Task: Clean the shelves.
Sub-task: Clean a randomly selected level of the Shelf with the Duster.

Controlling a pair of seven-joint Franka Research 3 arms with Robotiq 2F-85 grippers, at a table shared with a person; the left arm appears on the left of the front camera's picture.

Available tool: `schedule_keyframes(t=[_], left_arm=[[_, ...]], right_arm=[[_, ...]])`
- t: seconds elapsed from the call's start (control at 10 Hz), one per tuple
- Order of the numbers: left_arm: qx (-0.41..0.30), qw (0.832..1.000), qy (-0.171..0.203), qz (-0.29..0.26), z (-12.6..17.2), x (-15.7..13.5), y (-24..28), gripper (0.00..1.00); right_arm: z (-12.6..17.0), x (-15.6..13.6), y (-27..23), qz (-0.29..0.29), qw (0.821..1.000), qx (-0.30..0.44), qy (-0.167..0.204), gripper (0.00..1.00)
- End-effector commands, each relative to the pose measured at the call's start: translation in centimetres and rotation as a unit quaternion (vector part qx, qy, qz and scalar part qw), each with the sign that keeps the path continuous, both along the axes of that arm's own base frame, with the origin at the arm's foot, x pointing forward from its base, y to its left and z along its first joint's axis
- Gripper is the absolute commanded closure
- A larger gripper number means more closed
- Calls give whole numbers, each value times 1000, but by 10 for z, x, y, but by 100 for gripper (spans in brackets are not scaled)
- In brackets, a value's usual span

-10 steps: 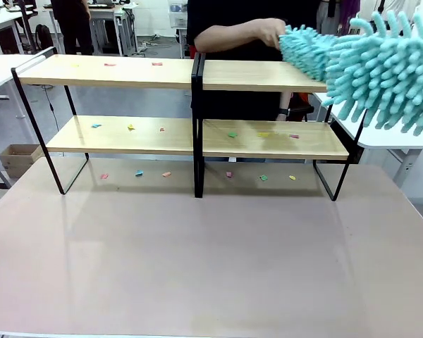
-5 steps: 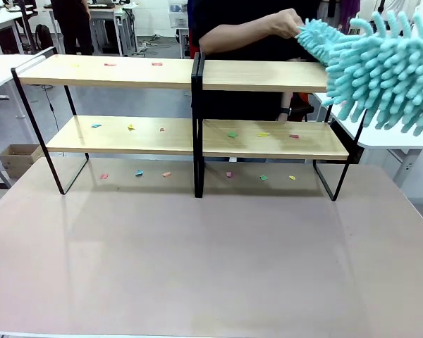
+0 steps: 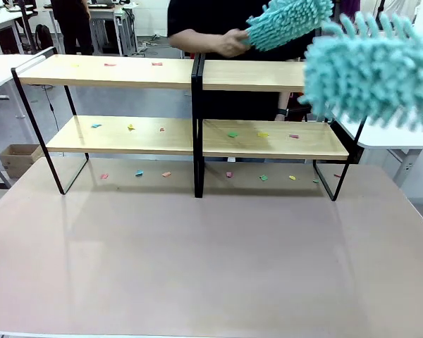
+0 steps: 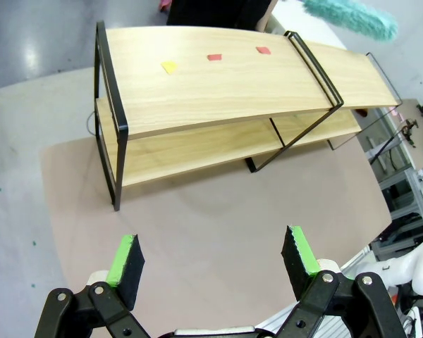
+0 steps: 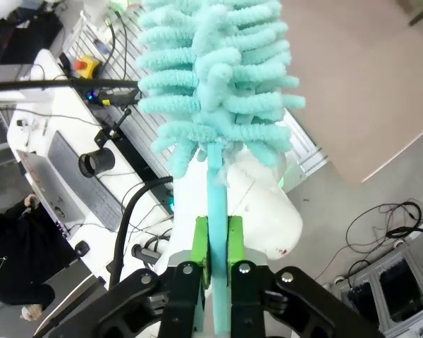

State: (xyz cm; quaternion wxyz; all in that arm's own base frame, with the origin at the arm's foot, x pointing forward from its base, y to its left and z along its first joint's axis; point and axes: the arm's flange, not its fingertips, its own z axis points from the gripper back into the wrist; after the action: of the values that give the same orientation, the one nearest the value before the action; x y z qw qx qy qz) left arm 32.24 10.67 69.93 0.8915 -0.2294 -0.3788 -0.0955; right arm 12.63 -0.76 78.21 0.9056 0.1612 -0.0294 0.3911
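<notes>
The shelves [image 3: 127, 72] span nearly the whole table, two tiers of light-wood boards in black frames, with small coloured scraps on the left top board and on both lower boards. My right gripper [image 5: 218, 243] is shut on the teal handle of a fluffy teal duster [image 5: 215, 77]; its blurred head [image 3: 370, 70] hangs by the right end of the top board. A person's hand [image 3: 229, 44] holds a second teal duster [image 3: 289, 21] above the middle of the top board. My left gripper [image 4: 213, 257] is open over the table, well short of the shelves [image 4: 218, 77].
Several coloured scraps [image 3: 166, 174] lie on the beige tabletop [image 3: 211, 260] beneath the lower boards. A white table [image 3: 402, 137] stands at the right behind the shelves. A cardboard box [image 3: 17, 158] sits on the floor at the left.
The person's duster has swung from the right end of the top board up and left, above the middle. My own duster head has shifted slightly left and now looks blurred.
</notes>
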Motion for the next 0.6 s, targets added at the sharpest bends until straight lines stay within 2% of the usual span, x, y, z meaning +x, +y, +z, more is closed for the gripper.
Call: schedule_keyframes(t=[0.0,0.2,0.4,0.5], left_arm=[[0,1000,0,-1,0,-1,0,0],[0,1000,0,-1,0,-1,0,0],[0,1000,0,-1,0,-1,0,0],[0,1000,0,-1,0,-1,0,0]], right_arm=[[17,3,37,-7,1000,17,-19,88],[22,23,93,-17,1000,4,-25,88],[20,54,183,-50,997,-53,-40,88],[12,68,225,-33,996,-69,-48,88]])
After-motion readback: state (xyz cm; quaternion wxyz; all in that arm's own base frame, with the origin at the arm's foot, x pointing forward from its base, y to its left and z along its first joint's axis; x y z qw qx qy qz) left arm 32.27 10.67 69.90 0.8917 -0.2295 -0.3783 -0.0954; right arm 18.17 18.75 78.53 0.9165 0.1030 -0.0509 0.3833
